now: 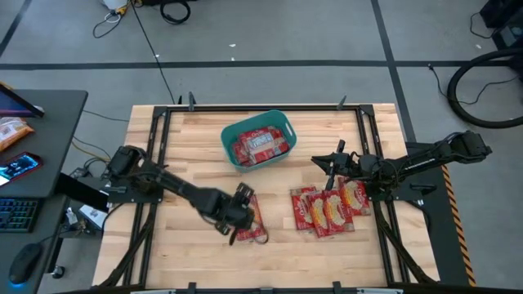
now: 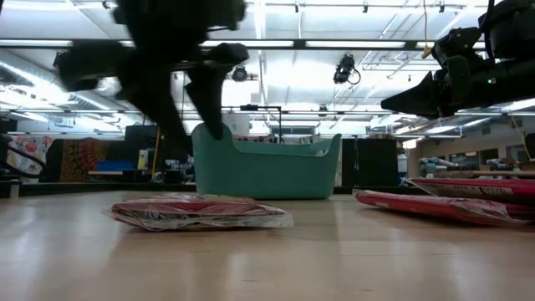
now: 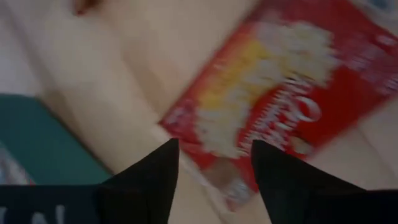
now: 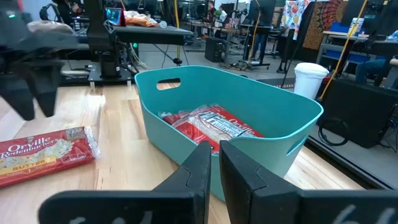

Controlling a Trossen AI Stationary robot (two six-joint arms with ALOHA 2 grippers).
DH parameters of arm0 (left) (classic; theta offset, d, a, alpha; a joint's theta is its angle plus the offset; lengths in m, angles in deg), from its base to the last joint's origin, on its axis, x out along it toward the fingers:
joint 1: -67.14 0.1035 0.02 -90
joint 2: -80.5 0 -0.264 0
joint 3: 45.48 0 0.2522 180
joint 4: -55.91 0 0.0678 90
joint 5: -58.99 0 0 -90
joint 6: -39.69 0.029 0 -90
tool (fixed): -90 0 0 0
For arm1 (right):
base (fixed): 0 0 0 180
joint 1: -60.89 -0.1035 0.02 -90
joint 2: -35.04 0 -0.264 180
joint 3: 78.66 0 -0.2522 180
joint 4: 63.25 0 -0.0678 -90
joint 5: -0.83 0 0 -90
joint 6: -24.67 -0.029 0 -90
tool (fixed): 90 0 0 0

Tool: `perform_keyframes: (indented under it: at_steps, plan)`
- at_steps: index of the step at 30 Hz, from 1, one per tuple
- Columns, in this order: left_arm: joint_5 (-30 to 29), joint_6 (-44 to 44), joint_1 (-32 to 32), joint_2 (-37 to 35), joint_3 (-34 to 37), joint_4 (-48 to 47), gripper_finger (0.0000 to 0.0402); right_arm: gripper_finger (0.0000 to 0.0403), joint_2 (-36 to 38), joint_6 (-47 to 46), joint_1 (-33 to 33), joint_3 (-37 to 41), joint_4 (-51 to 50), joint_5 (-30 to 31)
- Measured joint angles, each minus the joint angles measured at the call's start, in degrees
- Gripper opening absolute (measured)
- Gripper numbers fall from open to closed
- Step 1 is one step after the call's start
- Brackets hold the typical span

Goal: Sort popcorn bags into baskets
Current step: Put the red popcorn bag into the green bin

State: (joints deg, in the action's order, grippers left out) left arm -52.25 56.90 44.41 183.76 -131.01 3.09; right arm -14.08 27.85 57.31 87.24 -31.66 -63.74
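One red popcorn bag [image 1: 250,225] lies flat on the table by itself, also seen in the low view [image 2: 197,211] and the left wrist view [image 3: 292,99]. My left gripper [image 1: 243,197] hovers open just above it [image 2: 199,142] [image 3: 214,152], its fingers clear of the packet. Several more bags [image 1: 328,209] lie overlapping to the right [image 2: 451,205]. The teal basket [image 1: 232,152] stands at the far middle of the table with packets [image 1: 260,145] inside [image 4: 214,124]. My right gripper [image 1: 331,164] is shut and empty, raised between the basket and the pile, pointing at the basket [image 4: 214,155].
Black frame rails run along the table's left, right and far edges [image 1: 364,131]. Bare wood lies along the near edge and left of the lone bag. A desk with a keyboard and a phone stands off the table's left side [image 1: 24,163].
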Motion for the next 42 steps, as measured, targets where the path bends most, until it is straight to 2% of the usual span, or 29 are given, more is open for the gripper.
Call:
perform_keyframes:
  at_steps: [4,9,17,24,31,36,42]
  plan:
    - [-0.01,0.07,-2.53,0.0,2.72,0.04,0.0225,0.0039,0.0,-0.01,0.0,0.0,0.02,0.0]
    - [-0.05,2.76,-4.26,0.0,6.5,1.12,0.0224,0.0039,0.0,-0.01,0.0,0.0,0.01,0.0]
    - [-0.2,9.07,-4.88,0.0,12.14,13.36,0.022,0.0039,0.0,0.0,0.0,0.0,0.02,0.0]
    - [-0.55,13.19,-4.71,1.49,13.25,15.35,0.0219,0.0039,0.0,0.0,0.0,0.0,0.01,0.0]
    - [-1.04,13.54,-4.73,2.96,13.09,15.85,0.0218,0.0039,0.0,0.0,0.0,0.0,0.0,0.0]
    - [-0.59,13.49,-4.71,3.06,13.17,15.75,0.0192,0.0039,0.0,0.0,-0.01,0.0,0.0,0.0]
    - [0.07,12.01,-4.71,3.14,13.22,15.86,0.0129,0.0039,0.0,-0.01,0.0,0.0,0.01,0.0]
